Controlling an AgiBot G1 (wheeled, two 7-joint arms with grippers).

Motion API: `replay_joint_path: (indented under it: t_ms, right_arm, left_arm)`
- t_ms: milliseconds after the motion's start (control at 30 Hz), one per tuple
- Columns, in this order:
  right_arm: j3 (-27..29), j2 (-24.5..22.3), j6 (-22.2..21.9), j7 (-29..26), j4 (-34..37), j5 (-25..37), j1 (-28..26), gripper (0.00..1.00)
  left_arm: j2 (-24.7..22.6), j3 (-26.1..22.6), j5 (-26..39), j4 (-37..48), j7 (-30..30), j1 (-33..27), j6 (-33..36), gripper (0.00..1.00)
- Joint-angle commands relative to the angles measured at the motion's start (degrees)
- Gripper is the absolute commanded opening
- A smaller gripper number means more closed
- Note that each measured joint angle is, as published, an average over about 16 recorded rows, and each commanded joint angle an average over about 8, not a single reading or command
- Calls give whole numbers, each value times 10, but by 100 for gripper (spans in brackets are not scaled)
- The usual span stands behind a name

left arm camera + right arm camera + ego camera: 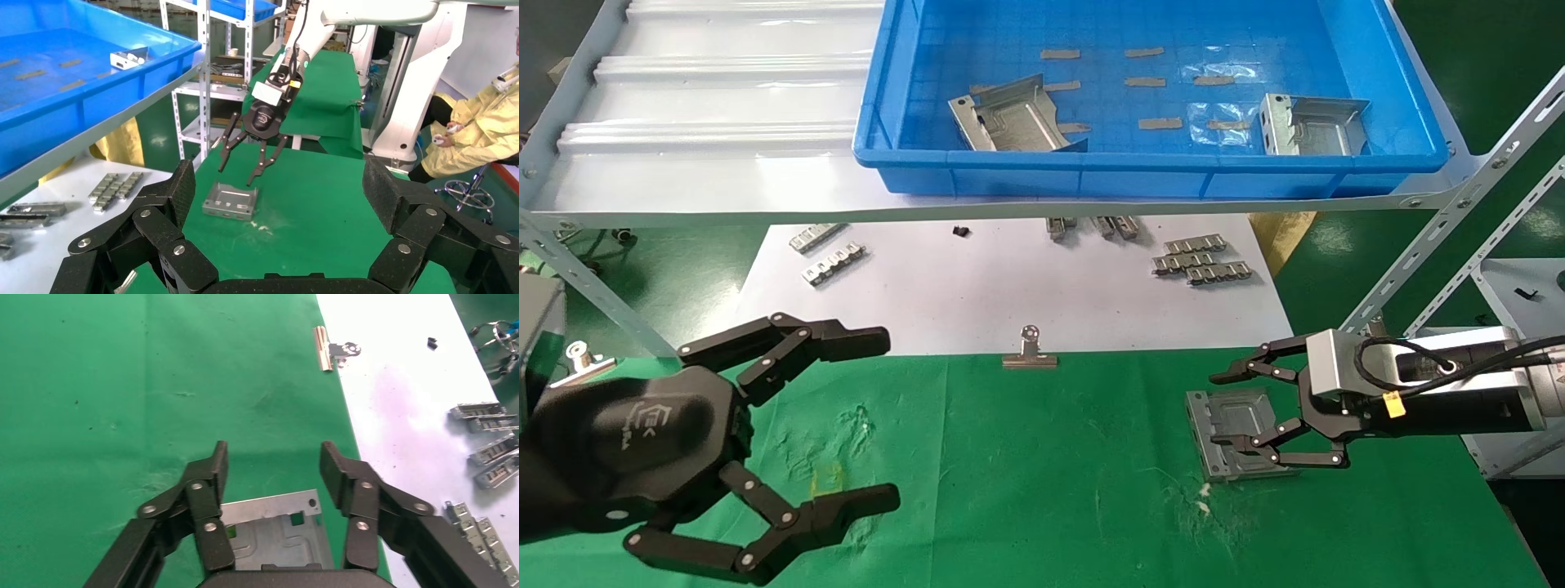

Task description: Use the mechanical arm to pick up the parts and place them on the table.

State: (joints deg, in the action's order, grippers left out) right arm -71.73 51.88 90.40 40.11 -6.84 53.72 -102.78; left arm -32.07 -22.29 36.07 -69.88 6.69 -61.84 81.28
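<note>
The green table (1026, 457) holds one part (1228, 433) at its right, under the right gripper (1275, 416), whose spread fingers clasp nothing. The left gripper (846, 425) idles open, near left. Two parts (1013, 114) remain in the far blue bin (887, 122); fetching one looks next.

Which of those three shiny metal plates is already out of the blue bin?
The part lying flat on the green table under the right end effector; the others remain in the bin.
</note>
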Motion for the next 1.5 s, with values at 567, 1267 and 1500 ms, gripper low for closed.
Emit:
replay_joint_path:
  t_ms: [567,1267,1500]
  right_arm:
    - [63,-19,-5,-58,-78,-14,48,100]
    - [258,-78,-22,-236,-310,-55,192,100]
    - [323,-98,-27,-295,-388,-69,240,100]
  left_arm:
    - [0,0,0,0,0,0,0,100]
    - [0,0,0,0,0,0,0,100]
    - [0,0,0,0,0,0,0,100]
